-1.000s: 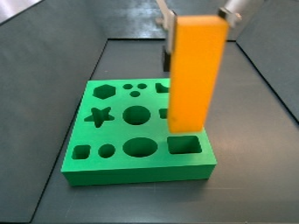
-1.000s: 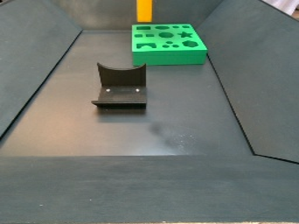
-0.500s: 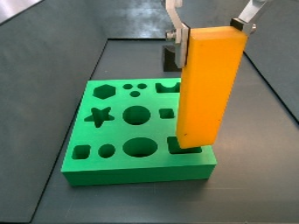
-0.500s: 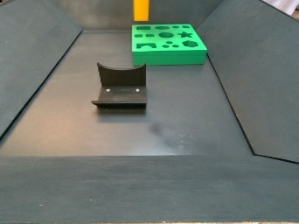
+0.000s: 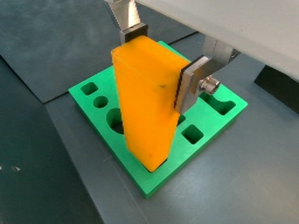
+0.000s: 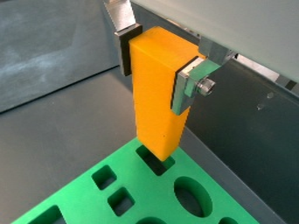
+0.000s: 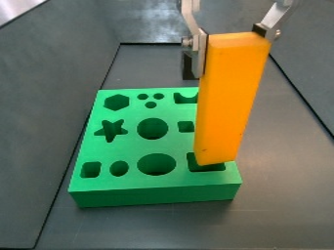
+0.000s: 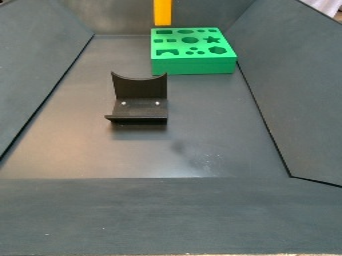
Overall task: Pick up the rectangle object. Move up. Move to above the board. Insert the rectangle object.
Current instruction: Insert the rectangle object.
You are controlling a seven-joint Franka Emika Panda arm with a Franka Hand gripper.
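The dark floor of the walled bin carries the board [image 7: 156, 146] at its far end, well beyond the fixture [image 8: 136, 100]. Since half a second ago, your rectangle object [image 7: 226, 96] has barely shifted; a second ago it hung higher, so insertion is underway. The gripper [image 5: 163, 63] clamps its upper part, block upright between the fingers [image 5: 191, 82]. Its foot meets the rectangular hole at the board's corner, though probably not seated yet.

Wide open desk [image 8: 187, 150] around the fixture [image 8: 138, 98]; gripper [image 7: 232, 29] above the board [image 7: 131, 146] corner, jaws filled by the rectangle object [image 7: 225, 93].
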